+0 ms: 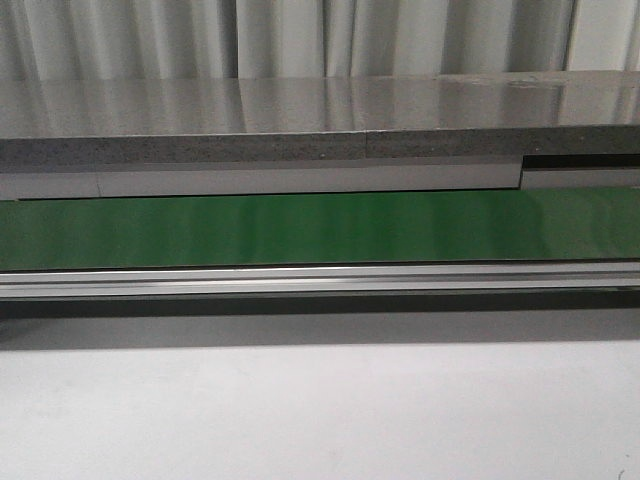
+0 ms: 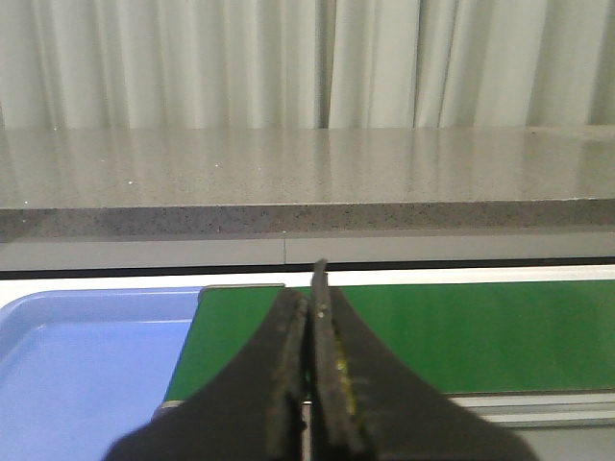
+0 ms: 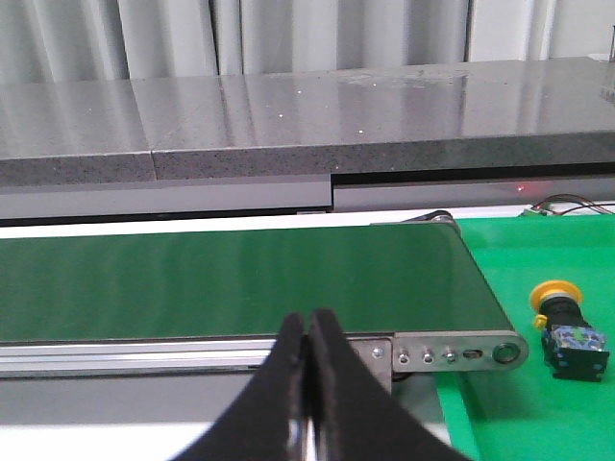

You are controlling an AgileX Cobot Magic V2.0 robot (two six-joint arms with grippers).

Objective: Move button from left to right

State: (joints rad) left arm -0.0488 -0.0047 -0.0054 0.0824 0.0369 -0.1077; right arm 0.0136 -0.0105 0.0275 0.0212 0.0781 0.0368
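Both pincers, left pincer [image 2: 309, 305] and right pincer [image 3: 307, 322], are closed, gripping nothing.

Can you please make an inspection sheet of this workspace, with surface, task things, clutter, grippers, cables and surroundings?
Surface: green conveyor belt with a metal side rail; white table in front of it.
Job's things: one button, yellow cap on a black body, lies on its side on the green mat past the belt's end, seen only in the right wrist view.
Clutter: blue tray beside the belt's other end; nothing seen inside the part in view.
Grippers: left gripper shut, empty; right gripper shut, empty.
Cables: thin wires at the mat's far edge.
Surroundings: grey stone-like ledge, pale curtain behind.
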